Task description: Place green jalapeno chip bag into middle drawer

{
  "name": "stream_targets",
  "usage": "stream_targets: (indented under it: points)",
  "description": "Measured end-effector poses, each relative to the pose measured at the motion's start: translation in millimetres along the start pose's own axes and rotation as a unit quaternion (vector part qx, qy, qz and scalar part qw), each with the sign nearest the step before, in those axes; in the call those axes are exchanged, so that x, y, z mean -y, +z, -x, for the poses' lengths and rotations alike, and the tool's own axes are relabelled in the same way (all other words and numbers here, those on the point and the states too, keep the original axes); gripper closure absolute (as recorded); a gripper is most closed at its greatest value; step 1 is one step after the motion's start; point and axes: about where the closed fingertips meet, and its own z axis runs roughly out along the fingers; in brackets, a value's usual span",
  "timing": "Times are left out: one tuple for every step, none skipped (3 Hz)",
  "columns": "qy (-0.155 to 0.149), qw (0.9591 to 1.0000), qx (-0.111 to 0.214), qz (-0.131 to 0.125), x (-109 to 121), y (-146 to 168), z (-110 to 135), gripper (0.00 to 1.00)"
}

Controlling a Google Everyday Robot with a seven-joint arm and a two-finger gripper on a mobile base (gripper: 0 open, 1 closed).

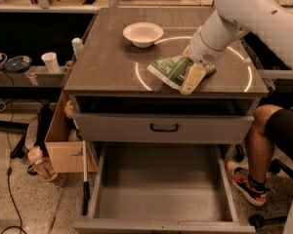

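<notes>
The green jalapeno chip bag [170, 69] lies on the brown cabinet top [107, 67], right of centre near the front edge. My gripper [191, 75] comes down from the upper right on a white arm and is closing on the bag's right end, with one cream finger [192, 79] in front of it. The bag still rests on the top. The middle drawer [161, 199] is pulled out wide open below, with a bare grey floor.
A cream bowl [143, 33] sits at the back of the top. A closed drawer front with a black handle [164, 127] is above the open drawer. A person's leg [263, 140] and shoe [244, 182] are at the right. A cardboard box [63, 145] is at the left.
</notes>
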Motion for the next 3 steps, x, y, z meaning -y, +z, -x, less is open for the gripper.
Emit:
stream_targets:
  points:
    - [0.0,1.0,0.0,0.0,0,0,0,1.0]
    - [0.0,1.0,0.0,0.0,1,-2,1,1.0]
    - [-0.003,0.9999,-0.007,-0.01,5,-23,13,1.0]
